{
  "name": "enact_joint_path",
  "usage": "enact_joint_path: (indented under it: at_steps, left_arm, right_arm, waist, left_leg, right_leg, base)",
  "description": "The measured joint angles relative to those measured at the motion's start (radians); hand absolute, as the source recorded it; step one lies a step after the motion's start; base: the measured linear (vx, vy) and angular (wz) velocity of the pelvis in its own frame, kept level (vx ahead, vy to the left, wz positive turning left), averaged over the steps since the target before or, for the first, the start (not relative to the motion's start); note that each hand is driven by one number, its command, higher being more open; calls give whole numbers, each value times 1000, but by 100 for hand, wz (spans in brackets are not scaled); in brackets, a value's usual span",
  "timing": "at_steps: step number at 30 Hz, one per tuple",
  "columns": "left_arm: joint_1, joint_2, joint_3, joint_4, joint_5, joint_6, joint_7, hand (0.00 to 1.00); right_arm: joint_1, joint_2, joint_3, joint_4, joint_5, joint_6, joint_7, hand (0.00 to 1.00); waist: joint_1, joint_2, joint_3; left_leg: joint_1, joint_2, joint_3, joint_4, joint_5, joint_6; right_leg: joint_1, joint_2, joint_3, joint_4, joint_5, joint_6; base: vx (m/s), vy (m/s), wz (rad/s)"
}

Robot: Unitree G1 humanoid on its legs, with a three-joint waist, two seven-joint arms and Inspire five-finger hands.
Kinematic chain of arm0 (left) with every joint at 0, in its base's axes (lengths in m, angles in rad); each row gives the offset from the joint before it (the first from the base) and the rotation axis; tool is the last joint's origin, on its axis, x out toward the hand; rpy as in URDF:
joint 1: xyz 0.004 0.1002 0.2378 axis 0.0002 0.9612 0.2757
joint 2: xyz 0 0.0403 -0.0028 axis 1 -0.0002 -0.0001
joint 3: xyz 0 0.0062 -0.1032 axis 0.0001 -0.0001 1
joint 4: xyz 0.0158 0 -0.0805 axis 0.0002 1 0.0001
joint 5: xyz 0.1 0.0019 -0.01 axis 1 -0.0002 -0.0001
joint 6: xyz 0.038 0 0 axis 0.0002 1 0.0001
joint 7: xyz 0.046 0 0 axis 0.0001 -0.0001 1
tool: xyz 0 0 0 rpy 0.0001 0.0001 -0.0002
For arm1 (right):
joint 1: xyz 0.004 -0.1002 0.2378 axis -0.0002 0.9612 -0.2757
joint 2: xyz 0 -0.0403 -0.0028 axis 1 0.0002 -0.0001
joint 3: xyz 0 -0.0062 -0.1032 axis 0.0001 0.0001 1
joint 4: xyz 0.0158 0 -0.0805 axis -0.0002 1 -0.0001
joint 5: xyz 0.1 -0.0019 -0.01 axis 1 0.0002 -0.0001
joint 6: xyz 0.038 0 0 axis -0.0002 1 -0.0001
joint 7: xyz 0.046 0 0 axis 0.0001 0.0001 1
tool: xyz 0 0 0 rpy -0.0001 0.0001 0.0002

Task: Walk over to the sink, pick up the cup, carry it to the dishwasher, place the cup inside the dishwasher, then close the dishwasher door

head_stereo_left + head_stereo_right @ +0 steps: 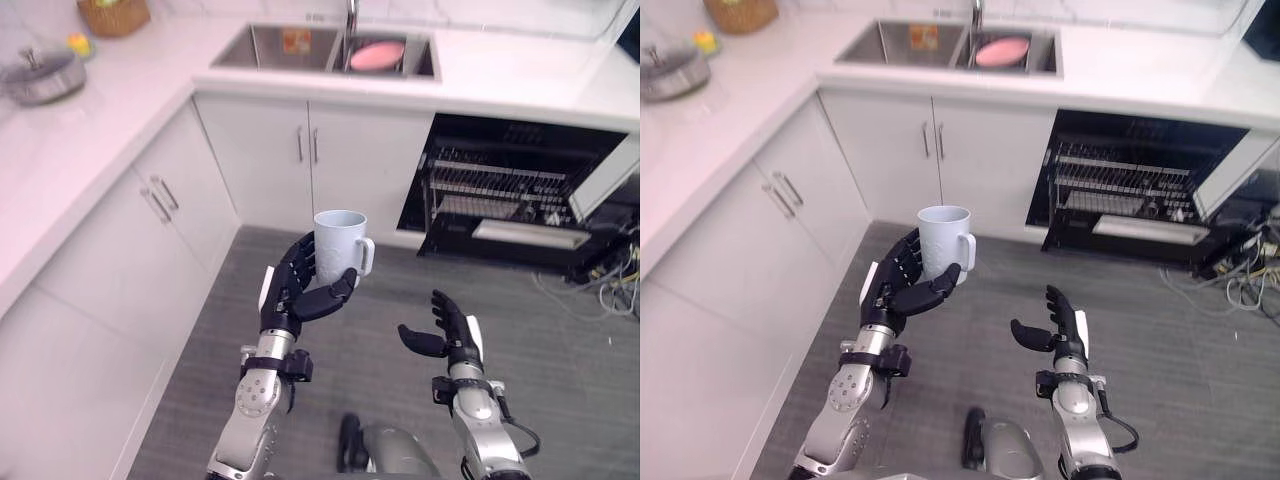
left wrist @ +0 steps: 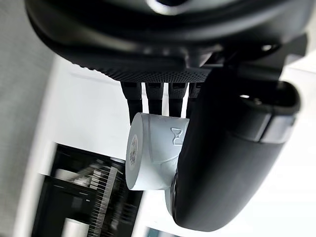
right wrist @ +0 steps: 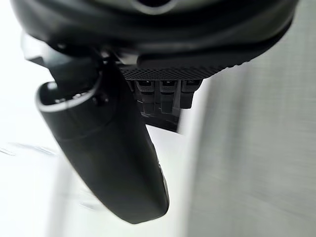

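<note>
The left hand (image 1: 293,292) is held up on a bent arm, fingers and thumb curled round the cup (image 1: 338,243). The right hand (image 1: 447,335) sits lower beside it, fingers relaxed and empty.

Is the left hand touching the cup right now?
Touching. The left wrist view shows the left hand with its thumb and fingers curled against the cup.

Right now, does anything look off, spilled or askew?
Mostly fine. The cup sits upright in the left hand, and nothing looks spilled. One oddity: loose wires lie tangled on the floor just right of the open dishwasher. The right hand is empty.
</note>
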Motion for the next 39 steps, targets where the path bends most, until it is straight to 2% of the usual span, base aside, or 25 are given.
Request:
enact_joint_path:
  at_steps: [2, 3, 4, 5, 6, 7, 8, 9, 10, 11, 13, 14, 15, 16, 18, 21, 23, 24, 25, 26, 29, 31, 33, 37, 39]
  left_arm:
    - [14, 0, -9, -17, 0, -3, 0, 30]
    - [17, 0, -12, -20, 0, -9, 1, 30]
    - [17, -1, -10, -20, 1, -10, 4, 30]
    - [18, -2, -7, -20, 1, -10, 6, 30]
    - [21, -7, 7, -19, 1, -10, 8, 30]
    - [20, -12, 19, -20, 3, -10, 19, 30]
    - [21, -14, 27, -19, 4, -10, 25, 30]
    - [25, -16, 36, -19, 6, -11, 33, 30]
    - [23, -13, 42, -18, 6, -10, 36, 30]
    - [18, -10, 63, -18, 6, -8, 46, 30]
    - [23, -4, 91, -17, 6, -6, 63, 30]
    - [23, 7, 102, -17, 6, -6, 66, 30]
    - [24, 30, 105, -17, 6, -6, 70, 30]
    - [27, 41, 105, -17, 6, -6, 71, 30]
    - [31, 50, 106, -19, 7, -9, 73, 30]
    - [28, 50, 132, -21, 17, -17, 73, 30]
    - [25, 49, 168, -19, 16, -17, 76, 30]
    - [24, 53, 185, -19, 16, -17, 84, 30]
    - [12, 35, 196, 13, 16, -23, 96, 30]
    - [4, 22, 203, 28, 16, -20, 103, 30]
    - [-43, 8, 200, 71, 20, -20, 110, 30]
    - [-64, 4, 201, 116, 37, -20, 108, 30]
    - [-72, 4, 199, 116, 37, -22, 108, 30]
    - [-82, 5, 199, 124, 37, -22, 108, 30]
    - [-82, 6, 202, 125, 44, -22, 110, 30]
  right_arm:
    - [-3, 9, 2, -35, 6, -22, -6, 90]
    - [-19, 11, 7, -36, 11, -30, -7, 90]
    - [-36, 9, 17, -26, 14, -31, -7, 90]
    - [-44, 8, 21, -19, 15, -31, -6, 90]
    - [-66, 9, 29, 3, 15, -31, -5, 90]
    - [-84, 7, 38, 28, 26, -31, -5, 90]
    - [-92, 7, 39, 42, 39, -31, -5, 90]
    - [-93, 6, 39, 51, 54, -30, -5, 90]
    - [-95, 13, 40, 55, 55, -30, -6, 90]
    - [-95, 21, 45, 52, 68, -30, -3, 90]
    - [-100, 21, 60, 49, 88, -31, 3, 90]
    - [-102, 29, 61, 48, 90, -32, 14, 90]
    - [-112, 40, 67, 49, 90, -32, 20, 90]
    - [-118, 46, 72, 49, 90, -32, 24, 90]
    - [-142, 49, 101, 49, 90, -33, 37, 90]
    - [-208, 55, 139, 50, 90, -43, 58, 90]
    - [-247, 58, 153, 50, 93, -55, 65, 90]
    - [-252, 59, 157, 45, 94, -63, 69, 90]
    - [-253, 34, 155, 45, 100, -69, 75, 90]
    - [-252, 17, 154, 47, 109, -67, 77, 90]
    - [-220, -9, 130, 44, 132, -62, 86, 90]
    - [-205, -19, 132, 27, 174, -62, 93, 90]
    - [-200, -21, 134, -25, 211, -63, 97, 90]
    - [-198, -25, 141, -89, 257, -77, 128, 90]
    - [-198, -35, 168, -89, 300, -78, 151, 90]
  waist:
    - [10, -8, -7]
    - [25, -8, -12]
    - [36, -10, -13]
    - [38, -11, -13]
    - [40, -11, -13]
    - [40, -9, -14]
    - [42, -12, -13]
    - [56, -1, -22]
    - [59, -12, -20]
    - [40, -36, -22]
    - [37, -41, -24]
    - [38, -46, -22]
    - [49, -55, -20]
    - [50, -56, -19]
    - [35, -51, -20]
    - [32, -52, -22]
    - [29, -55, -23]
    - [26, -75, -33]
    - [28, -39, -37]
    - [30, -20, -41]
    - [16, -14, -36]
    - [12, 1, -29]
    - [10, 5, -31]
    - [28, 3, -29]
    - [36, 5, -31]
  left_leg:
    - [-95, 9, 0, -22, -32, 36]
    - [-150, -5, -5, -126, -62, 64]
    - [-182, -50, -41, -301, -74, 81]
    - [-191, -83, -75, -409, -74, 80]
    - [-193, -144, -155, -645, -59, 62]
    - [-189, -186, -231, -862, -4, 40]
    - [-180, -203, -256, -915, 71, 21]
    - [-130, -228, -280, -998, 211, -15]
    - [-120, -240, -275, -996, 239, 20]
    - [-150, -258, -252, -900, 181, 83]
    - [-145, -255, -209, -801, 74, 105]
    - [-103, -263, -173, -801, 32, 111]
    - [-38, -274, -122, -834, 9, 124]
    - [-2, -281, -100, -856, 3, 130]
    - [106, -289, -57, -946, 0, 136]
    - [204, -288, 23, -1046, -1, 133]
    - [235, -293, 60, -1072, -9, 121]
    - [255, -316, 66, -1073, -28, 98]
    - [286, -308, 62, -1064, -87, 62]
    - [290, -293, 71, -1054, -93, 57]
    - [272, -230, 43, -850, -98, 47]
    - [178, -132, 33, -488, -77, 33]
    - [73, -118, 4, -402, -121, 38]
    - [-30, -193, -96, -644, -165, 53]
    - [-29, -237, -192, -850, -114, 41]
  right_leg:
    - [43, -1, 38, -30, -14, 13]
    - [72, -6, 79, -52, -20, 23]
    - [92, -20, 120, -63, -29, 39]
    - [99, -27, 140, -68, -34, 47]
    - [112, -45, 184, -72, -47, 69]
    - [119, -57, 225, -73, -64, 96]
    - [125, -66, 247, -72, -75, 111]
    - [130, -74, 293, -68, -93, 144]
    - [135, -89, 312, -66, -102, 161]
    - [144, -121, 328, -65, -97, 175]
    - [122, -133, 350, 28, -90, 192]
    - [64, -151, 339, 185, -85, 216]
    - [-23, -198, 301, 376, -66, 276]
    - [-59, -221, 268, 455, -69, 269]
    - [-145, -270, 99, 559, -106, 202]
    - [-229, -297, -170, 415, -130, 124]
    - [-255, -278, -329, 224, -76, 65]
    - [-250, -246, -359, 66, 58, 39]
    - [-236, -217, -355, 33, 140, -45]
    - [-231, -198, -337, 34, 133, -56]
    - [-178, -164, -312, 61, 57, -29]
    - [-82, -111, -271, 3, 22, -21]
    - [-51, -87, -241, -37, 22, -20]
    - [-9, -83, -154, -73, 28, -20]
    - [35, -76, -105, -102, 43, 22]
  base:
    - [332, 99, -63]
    - [308, 149, -85]
    - [327, 176, -88]
    - [363, 235, -94]
    - [403, 293, -93]
    - [512, 393, -97]
    - [454, 356, -106]
    - [487, 380, -88]
    - [414, 300, -74]
    - [499, 377, -53]
    - [440, 349, -58]
    - [432, 335, -81]
    - [406, 293, -87]
    - [242, 149, -81]
    - [348, 140, -63]
    - [317, 59, -70]
    - [383, -16, -67]
    - [426, -60, -47]
    - [424, -45, -50]
    - [395, -34, -52]
    - [305, -90, -31]
    - [214, -61, -55]
    - [211, -4, -71]
    - [227, 41, -68]
    - [223, 79, -68]
